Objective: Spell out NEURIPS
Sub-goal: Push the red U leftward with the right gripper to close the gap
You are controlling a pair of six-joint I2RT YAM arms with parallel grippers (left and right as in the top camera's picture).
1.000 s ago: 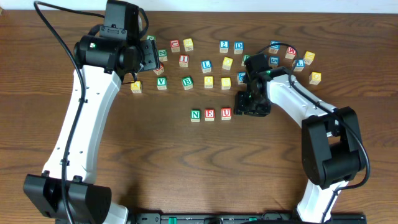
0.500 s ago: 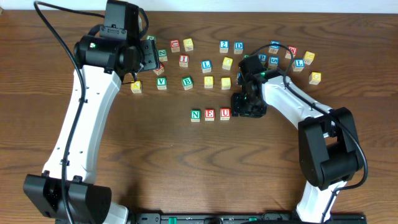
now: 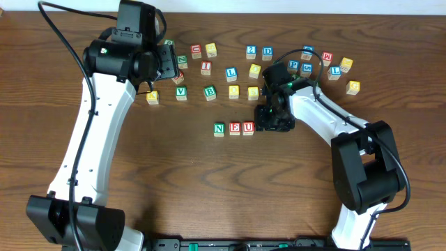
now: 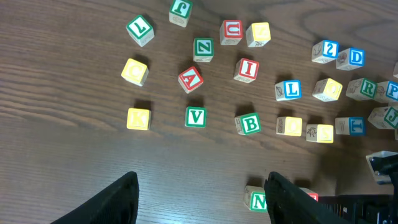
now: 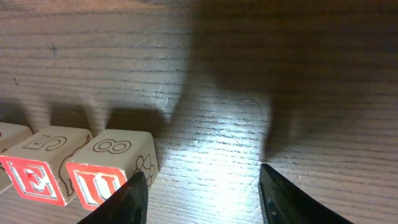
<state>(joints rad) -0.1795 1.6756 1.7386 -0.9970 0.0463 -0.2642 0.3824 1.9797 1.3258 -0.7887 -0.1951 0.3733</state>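
Gaping empty, left tool (image 4: pixel 202 182), right tool (image 5: pixel 202 174) beside square-edged U cube (image 5: pixel 109 168); grained wood table (image 5: pixel 292 62)

**Hanging open, letters just off to the side**

My right gripper (image 5: pixel 205 199) sat low over the wooden table (image 5: pixel 261 74), jaws apart, with only a bright patch of grain between them. Just the dark fingertips (image 5: pixel 281 198) showed along the bottom edge. At lower left was the U cube (image 5: pixel 112 169), red letter facing me and an 8 on one side. It was just beside one fingertip, and I couldn't tell if they touched. The E cube (image 5: pixel 38 163) sat just beside it, and a third cube (image 5: pixel 9 133) peeked in at the edge.
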